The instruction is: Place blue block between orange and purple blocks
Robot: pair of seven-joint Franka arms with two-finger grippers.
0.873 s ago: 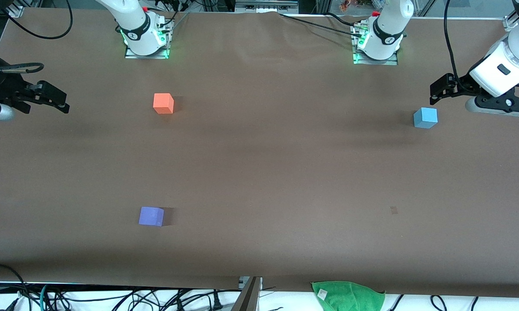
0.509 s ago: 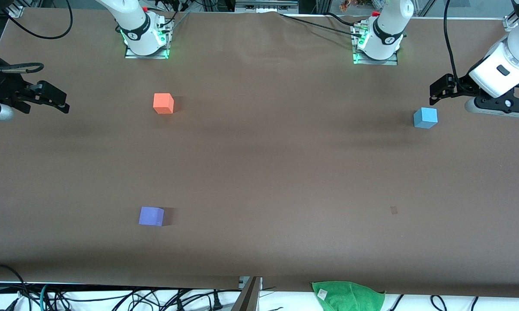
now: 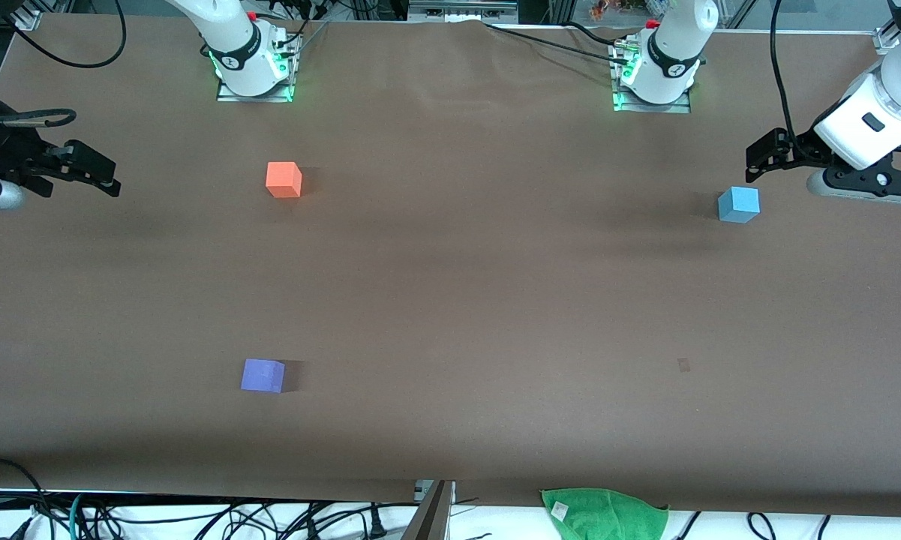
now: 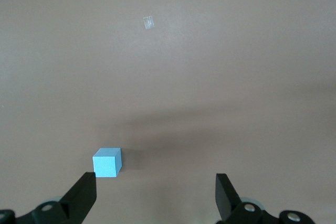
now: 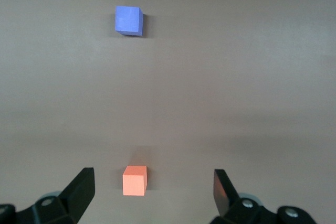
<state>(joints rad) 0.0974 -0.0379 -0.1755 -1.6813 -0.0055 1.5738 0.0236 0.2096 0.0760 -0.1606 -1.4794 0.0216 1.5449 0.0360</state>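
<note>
Three cubes sit well apart on a brown bench (image 3: 450, 300). The blue block (image 3: 738, 205) rests at the middle right of the front view, toward the left arm's end, with the left gripper (image 3: 758, 160) high in the air above and beside it, fingers spread and holding nothing; the left wrist view shows the cube (image 4: 107, 162) next to one finger (image 4: 84, 195). The orange block (image 3: 283, 180) lies in the upper left, and the purple block (image 3: 262, 376) in the lower left, nearer the camera. The right gripper (image 3: 101, 180), at the left edge of the frame over the right arm's end of the bench, is also spread and empty. A green cloth (image 3: 604, 514) hangs at the bottom edge.
</note>
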